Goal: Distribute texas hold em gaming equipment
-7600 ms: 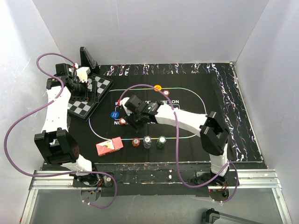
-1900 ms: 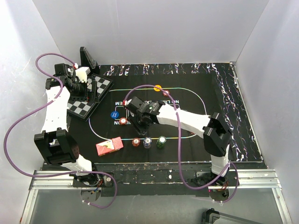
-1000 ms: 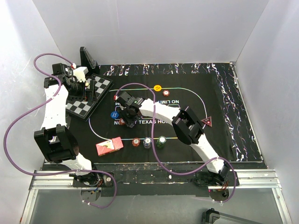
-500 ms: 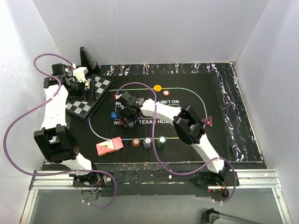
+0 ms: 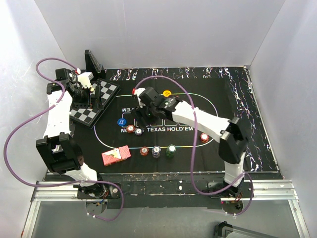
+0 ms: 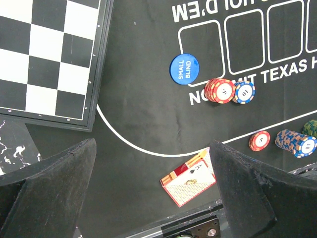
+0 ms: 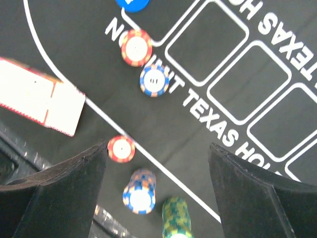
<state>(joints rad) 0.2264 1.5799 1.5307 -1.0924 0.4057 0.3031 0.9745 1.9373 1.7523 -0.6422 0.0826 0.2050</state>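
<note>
My right gripper (image 5: 141, 115) is open and empty, above the black mat just behind a red chip stack (image 5: 130, 129) and a blue-white chip (image 5: 139, 131). Both show in the right wrist view, the red stack (image 7: 136, 47) and the blue-white chip (image 7: 154, 80), beyond my open gripper (image 7: 157, 147). A blue disc (image 5: 120, 122) lies left of them. A red chip (image 5: 144, 150), a blue-white stack (image 5: 156, 150) and a green stack (image 5: 171, 148) stand in a row near the front. The red-pink card deck (image 5: 116, 155) lies front left. My left gripper (image 5: 85, 95) is open over the chessboard. The triangle marker is hidden.
The chessboard (image 5: 94, 106) sits at the left edge of the black mat (image 5: 237, 109), with a black stand (image 5: 92, 62) behind it. A yellow disc (image 5: 167, 92) lies at the back and a lone red chip (image 5: 204, 138) at the right, under my right forearm. White walls enclose the table.
My right gripper was low at the red chips beside the blue disc; it has lifted back and to the right, and a blue-white chip now lies next to the red stack. The left arm barely moved.
</note>
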